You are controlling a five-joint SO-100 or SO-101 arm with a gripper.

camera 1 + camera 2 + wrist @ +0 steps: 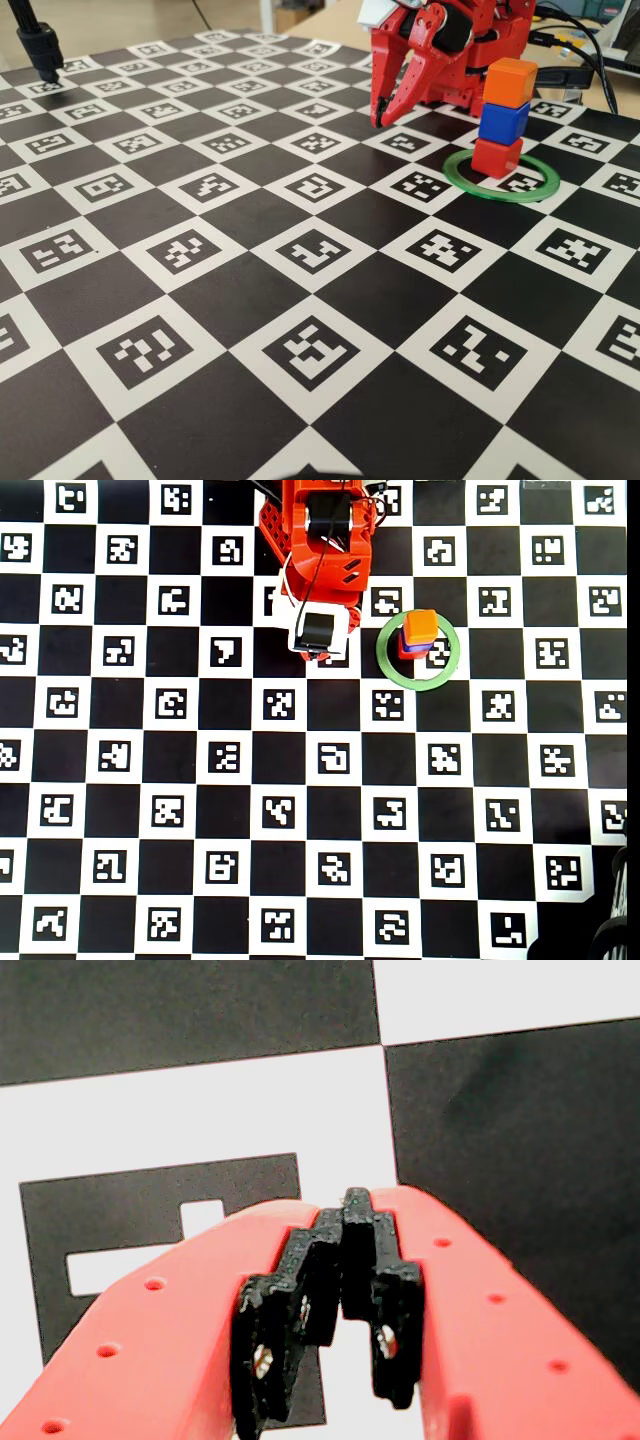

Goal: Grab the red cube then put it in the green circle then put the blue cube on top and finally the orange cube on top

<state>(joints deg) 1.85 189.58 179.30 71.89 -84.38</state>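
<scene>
Stacking partly hides the red cube [404,648] overhead (blue cube [419,643] barely visible).

orange cube [510,82], blue cube [503,122], red cube [497,157], green circle [470,181], red pincer [383,117]

Inside the green circle [500,178] the red cube [496,157] stood, blue cube [503,121] on it, orange cube [509,82] topmost.

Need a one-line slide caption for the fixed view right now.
Orange cube on blue cube on red cube inside green circle; gripper shut alongside.
</scene>
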